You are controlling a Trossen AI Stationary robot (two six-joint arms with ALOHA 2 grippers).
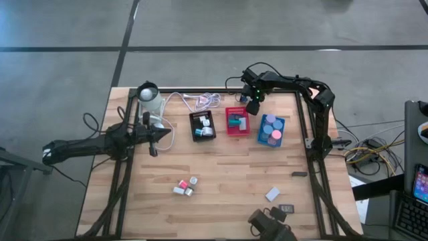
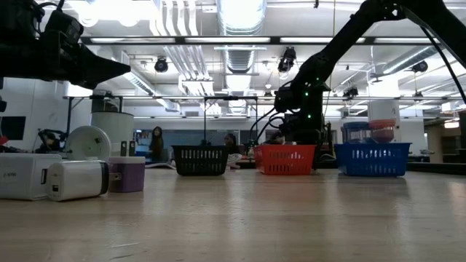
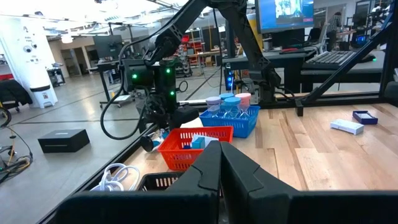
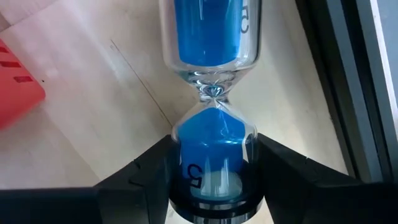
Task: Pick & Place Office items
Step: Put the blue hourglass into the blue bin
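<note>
A sand timer with blue sand (image 4: 213, 93) lies on the wood by the table's far edge, next to the red tray (image 1: 237, 121). My right gripper (image 1: 253, 105) points down over it, its fingers closed against one bulb. The timer shows only partly in the high view, where the arm covers the rest. My left gripper (image 1: 155, 137) hangs shut and level at the table's left, holding nothing. Loose office items lie near the front: pink and white pieces (image 1: 185, 186), a white block (image 1: 272, 194) and a dark rectangle (image 1: 286, 209). My right gripper pinches the timer's glass bulb (image 4: 214, 146) next to its black end cap (image 4: 214, 202) between its two fingers (image 4: 152, 171). The fingers come from above, pointing down, and lie across the timer. The timer lies lengthwise on the table.
A black tray (image 1: 202, 125), the red tray and a blue tray (image 1: 271, 130) holding sand timers stand in a row at the back. A white coiled cable (image 1: 200, 102) and a white device (image 1: 150, 100) sit at the far left. The table's black frame rail (image 4: 348, 93) runs beside the timer.
</note>
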